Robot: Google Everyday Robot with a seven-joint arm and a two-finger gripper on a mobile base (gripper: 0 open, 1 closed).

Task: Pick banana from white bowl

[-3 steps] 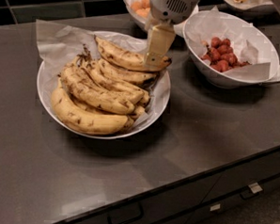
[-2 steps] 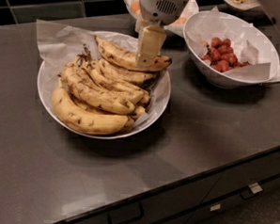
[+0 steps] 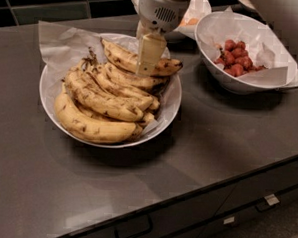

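Banana (image 3: 120,54): camera view, lying across the far side of the white bowl (image 3: 172,96), topmost on the other bananas (image 3: 96,116), blackened tip pointing right. The gripper (image 3: 146,69) hangs directly over its middle, touching or nearly so; whether it is open or closed cannot be told. A berry bowl (image 3: 232,85) stands to the right on the dark counter (image 3: 212,149).

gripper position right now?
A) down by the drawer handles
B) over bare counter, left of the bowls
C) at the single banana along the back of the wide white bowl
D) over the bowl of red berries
C: the gripper is down at the banana lying across the back of the white bowl, above the rest of the pile.
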